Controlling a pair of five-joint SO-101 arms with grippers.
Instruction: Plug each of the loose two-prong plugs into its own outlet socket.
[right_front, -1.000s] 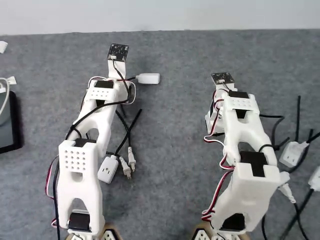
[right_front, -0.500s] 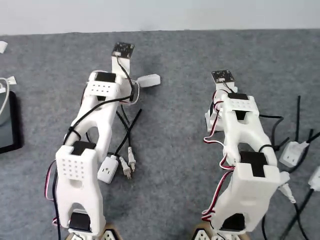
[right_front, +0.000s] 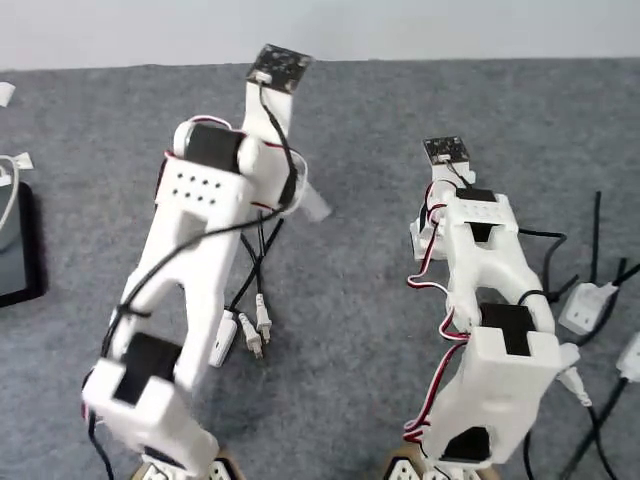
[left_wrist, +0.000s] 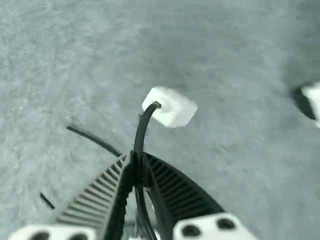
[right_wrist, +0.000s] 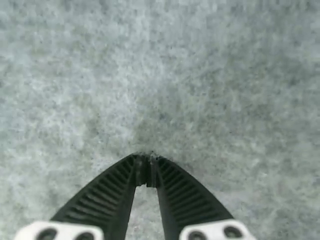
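**Left gripper pinches a socket's cord; two plugs lie loose on the carpet**

In the left wrist view, the left gripper (left_wrist: 137, 161) is clenched on a thin black cord (left_wrist: 141, 131). The cord runs up from between the fingertips to a white socket block (left_wrist: 170, 106) in the upper middle of the frame. In the high view the same block (right_front: 313, 206) shows as a pale blur just right of the left arm's wrist, in the upper middle. It hangs above the grey carpet (right_front: 350, 300).

The two-prong plugs (right_front: 256, 330) lie side by side on the carpet at lower centre-left, unplugged, their black leads running up under the left arm. Just left of them a second socket (right_front: 222, 336) peeks out, half covered by the arm's long white link.

The right gripper (right_wrist: 147, 172) is closed on nothing, its tips pressed together over bare carpet. Its arm stands folded at centre-right of the high view.

At the right edge lie two more white sockets (right_front: 586, 306) among looping black leads. A dark tablet (right_front: 16, 250) sits at the left edge, well apart from the plugs. A stray black lead (left_wrist: 93, 140) crosses the carpet at the left of the left wrist view.
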